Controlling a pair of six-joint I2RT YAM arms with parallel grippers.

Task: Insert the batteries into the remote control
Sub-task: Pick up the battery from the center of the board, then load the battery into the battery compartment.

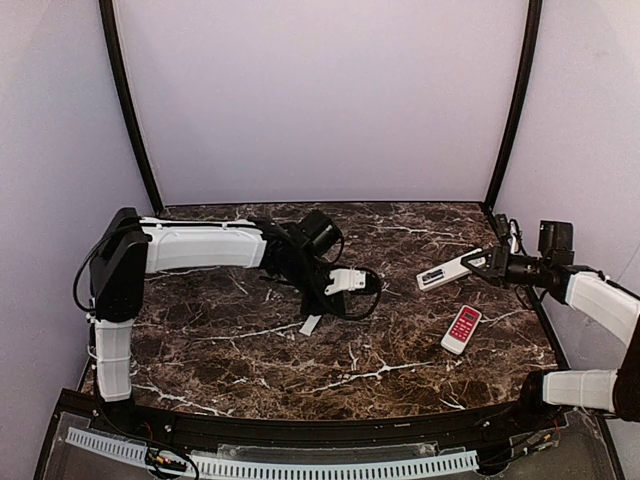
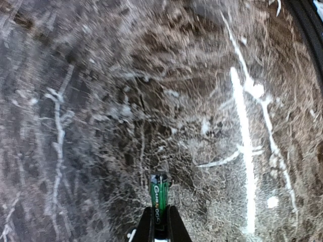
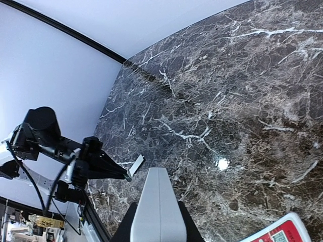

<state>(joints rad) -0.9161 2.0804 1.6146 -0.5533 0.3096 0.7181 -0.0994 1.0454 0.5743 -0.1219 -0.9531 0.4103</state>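
The remote control (image 1: 450, 270) hangs above the table's right side, one end clamped between the jaws of the right gripper (image 1: 482, 262). Its long axis runs from the right wall toward mid-table, and the free end points at the left arm (image 1: 200, 245). A green-wrapped battery (image 2: 159, 197) is pinched in the left gripper (image 2: 160, 224), lengthwise between the fingers (image 2: 146, 227), its end poking past the tips over the marble table (image 1: 250, 370). A small white cover piece (image 1: 311, 325) lies mid-table by those tips. The red-and-white remote (image 1: 461, 329) lies flat, nearer the front than the held one. Bare marble stretches back to the white walls (image 1: 320, 100) on three sides
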